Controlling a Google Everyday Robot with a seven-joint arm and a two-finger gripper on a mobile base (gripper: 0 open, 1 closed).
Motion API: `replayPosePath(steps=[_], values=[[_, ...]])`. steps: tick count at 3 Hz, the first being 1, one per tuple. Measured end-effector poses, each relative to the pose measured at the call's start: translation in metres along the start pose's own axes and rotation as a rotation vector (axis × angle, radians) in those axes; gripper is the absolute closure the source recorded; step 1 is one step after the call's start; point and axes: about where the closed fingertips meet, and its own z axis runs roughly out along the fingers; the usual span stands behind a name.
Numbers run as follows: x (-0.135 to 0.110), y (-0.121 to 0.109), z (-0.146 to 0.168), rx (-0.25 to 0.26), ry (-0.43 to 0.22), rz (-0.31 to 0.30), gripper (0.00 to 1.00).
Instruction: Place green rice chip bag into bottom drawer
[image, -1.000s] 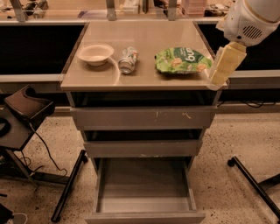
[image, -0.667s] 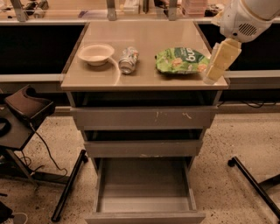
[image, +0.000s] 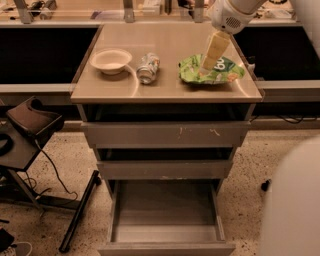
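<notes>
End effector (image: 204, 65) moved left, over green rice chip bag (image: 226, 75).

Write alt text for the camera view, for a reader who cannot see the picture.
The robot's gripper reaches down to the left part of the green rice chip bag, which lies on the cabinet top to the right of a crushed can and a pale bowl. Below, the bottom drawer is pulled out, with nothing inside.
</notes>
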Motion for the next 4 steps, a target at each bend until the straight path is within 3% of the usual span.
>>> replayPosePath(steps=[1, 2, 3, 4], values=[[-0.009, -0.036, 0.04, 0.009, -0.001, 0.017, 0.0], [-0.002, -0.057, 0.072, 0.012, 0.029, 0.063, 0.0], [0.023, -0.05, 0.105, -0.053, 0.097, 0.115, 0.0], [0.049, -0.027, 0.127, -0.153, 0.185, 0.13, 0.0]])
